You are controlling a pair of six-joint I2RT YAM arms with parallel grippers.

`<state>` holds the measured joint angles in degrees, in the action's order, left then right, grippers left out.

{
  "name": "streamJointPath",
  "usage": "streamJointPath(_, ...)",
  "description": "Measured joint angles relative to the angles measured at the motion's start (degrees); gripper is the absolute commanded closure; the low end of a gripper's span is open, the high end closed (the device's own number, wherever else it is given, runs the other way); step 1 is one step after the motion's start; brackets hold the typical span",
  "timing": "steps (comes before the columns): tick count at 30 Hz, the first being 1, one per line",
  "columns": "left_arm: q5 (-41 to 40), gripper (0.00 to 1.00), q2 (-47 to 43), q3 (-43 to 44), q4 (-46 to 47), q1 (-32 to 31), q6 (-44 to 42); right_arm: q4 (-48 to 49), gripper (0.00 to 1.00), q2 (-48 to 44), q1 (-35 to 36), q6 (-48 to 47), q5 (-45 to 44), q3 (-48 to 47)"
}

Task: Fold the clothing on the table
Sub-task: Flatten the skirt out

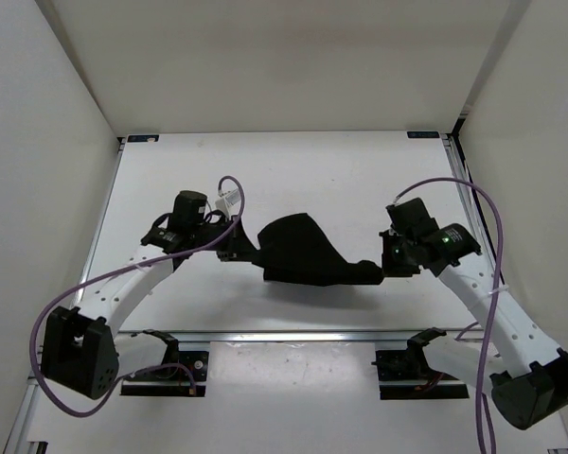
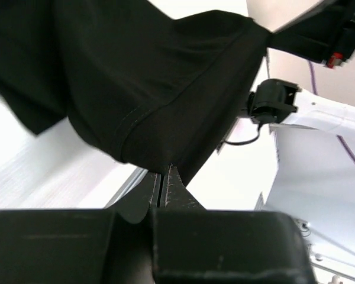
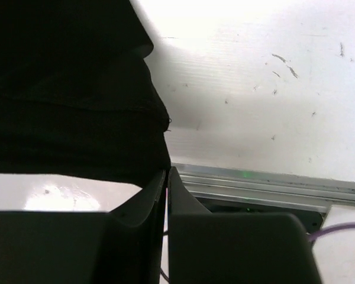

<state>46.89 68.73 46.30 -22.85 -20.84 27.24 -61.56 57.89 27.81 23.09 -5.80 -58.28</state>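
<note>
Left jaws: pinched tight together, and there's a fold of the clothing [image 1: 303,251] caught right at their tips.
Right jaws: clamped closed as well, black cloth bunched against the tips (a corner, by the look of it).
Clothing: strung between the two sets of jaws, bulging wide just beside the left pair and narrowing to a thin tail at the right pair, with the middle sagging.
Desk [image 1: 293,170]: white, lying under the cloth and under both jaws. Whether the sagging middle touches it, I can't tell.
Cable [image 1: 235,194]: purple, looping just behind the left jaws.
</note>
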Motion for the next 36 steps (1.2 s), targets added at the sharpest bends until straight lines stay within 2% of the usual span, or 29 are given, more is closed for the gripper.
streamJointPath(4,-0.6,1.0,3.4,-0.3,2.4,0.0,2.0,3.8,1.0,5.3,-5.7,-2.3,4.8,0.2)
streamJointPath(8,-4.0,1.0,18.7,5.0,2.6,-0.2,3.7,8.2,0.99,18.7,-10.2,-6.7,7.7,-4.1)
streamJointPath(11,-6.4,1.0,31.8,17.8,-0.5,-0.2,4.0,10.3,1.0,29.6,-11.9,-10.3,6.8,-14.5)
streamJointPath(12,-7.2,1.0,37.3,27.0,-1.6,-0.1,4.0,10.5,1.0,32.3,-12.3,-11.4,6.3,-18.4)
streamJointPath(14,-8.2,1.0,41.2,35.6,-2.7,0.2,3.7,10.9,1.0,38.0,-13.5,-14.1,4.6,-29.3)
streamJointPath(16,-8.6,1.0,47.6,53.5,-5.7,1.0,3.3,11.5,1.0,42.2,-14.1,-16.1,2.5,-40.2)
streamJointPath(19,-8.6,1.0,48.6,64.2,-4.5,2.3,3.4,14.7,1.0,43.2,-14.5,-18.0,-2.1,-48.9)
streamJointPath(20,-8.6,1.0,47.4,64.7,-3.4,2.8,3.4,15.6,1.0,42.3,-14.1,-18.7,-4.8,-49.9)
streamJointPath(23,-9.0,1.0,39.9,62.8,-1.9,4.5,2.4,16.7,1.0,39.1,-12.1,-19.9,-8.1,-49.4)
streamJointPath(26,-10.2,1.0,31.6,55.3,-1.5,5.3,0.6,19.4,1.0,33.0,-9.3,-20.2,-8.6,-41.5)
streamJointPath(31,-10.5,1.0,16.9,26.5,4.5,4.4,-0.2,21.0,1.0,22.9,-6.6,-17.0,-5.3,-20.0)
streamJointPath(36,-12.0,1.0,10.1,-4.6,2.9,3.1,1.4,18.2,1.0,17.6,-4.0,-11.6,3.7,0.7)
